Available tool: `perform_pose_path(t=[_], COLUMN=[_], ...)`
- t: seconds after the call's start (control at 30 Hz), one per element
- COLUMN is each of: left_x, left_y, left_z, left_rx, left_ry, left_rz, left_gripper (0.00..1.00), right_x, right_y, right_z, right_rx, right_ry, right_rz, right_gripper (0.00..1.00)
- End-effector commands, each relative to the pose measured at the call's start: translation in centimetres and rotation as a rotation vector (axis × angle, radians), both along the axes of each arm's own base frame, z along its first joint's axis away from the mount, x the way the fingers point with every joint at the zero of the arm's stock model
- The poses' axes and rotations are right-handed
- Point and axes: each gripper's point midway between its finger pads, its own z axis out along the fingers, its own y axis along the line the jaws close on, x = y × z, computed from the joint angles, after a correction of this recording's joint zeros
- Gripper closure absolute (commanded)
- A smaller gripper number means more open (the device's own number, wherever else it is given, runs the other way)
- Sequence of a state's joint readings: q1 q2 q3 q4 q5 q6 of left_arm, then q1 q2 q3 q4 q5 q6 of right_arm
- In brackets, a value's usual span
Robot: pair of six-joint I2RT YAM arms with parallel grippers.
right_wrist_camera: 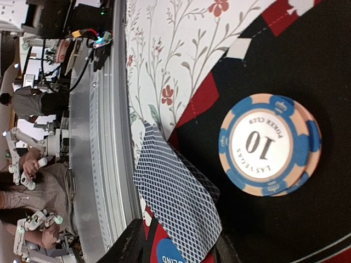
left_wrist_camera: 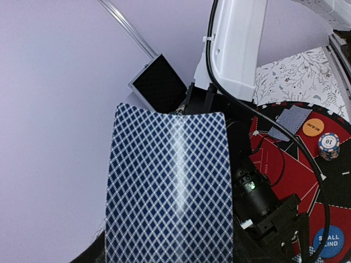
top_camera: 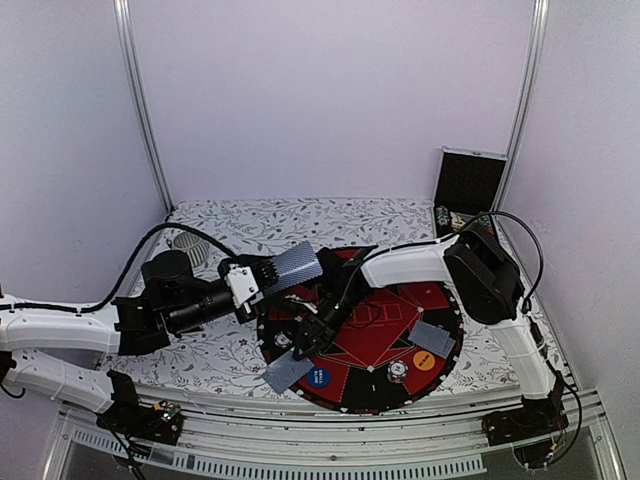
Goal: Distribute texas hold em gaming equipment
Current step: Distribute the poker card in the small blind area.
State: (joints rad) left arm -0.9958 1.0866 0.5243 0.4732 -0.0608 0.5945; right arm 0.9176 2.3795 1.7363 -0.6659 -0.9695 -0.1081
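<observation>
Mat holds two chip stacks, two discs, two card piles.

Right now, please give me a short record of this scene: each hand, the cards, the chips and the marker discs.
left hand: shut on held cards, raised over far-left edge of mat
right hand: open, low over near cards
near cards: face down, near-left rim
far cards: face down, right side
chip stack: marked 10, beside near cards
markers: blue disc, orange disc, near rim

Left gripper aloft; right gripper low, parted.
</observation>
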Motion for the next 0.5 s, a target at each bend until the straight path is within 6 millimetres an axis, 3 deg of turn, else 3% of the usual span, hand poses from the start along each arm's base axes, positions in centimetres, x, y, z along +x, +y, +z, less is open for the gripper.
perform_pose_path(t=[0.0, 0.17, 0.3, 0.47], left_x=[-0.6, -0.6, -0.6, -0.6], left_y=[-0.2, -0.2, -0.2, -0.1], left_z=[0.9, 1.0, 1.0, 1.1], left_rx=[-0.027, -0.028, -0.029, -0.032], left_ry=[-0.017, -0.020, -0.020, -0.023], left_rz=[-0.020, -0.018, -0.020, -0.016], left_gripper=[0.48, 0.48, 0.48, 0.48], right_x=[1.8, 3.3, 3.9, 4.2], right_y=[0.1, -1.1, -1.8, -2.8], right_z=[2.4, 3.0, 4.8, 7.3], right_rx=[-0.017, -0.098, -0.108, -0.107], right_ry=[-0.157, -0.275, -0.349, -0.430], right_rz=[-0.036, -0.082, -0.095, -0.116], right_gripper=[0.52, 0.29, 0.01, 0.01])
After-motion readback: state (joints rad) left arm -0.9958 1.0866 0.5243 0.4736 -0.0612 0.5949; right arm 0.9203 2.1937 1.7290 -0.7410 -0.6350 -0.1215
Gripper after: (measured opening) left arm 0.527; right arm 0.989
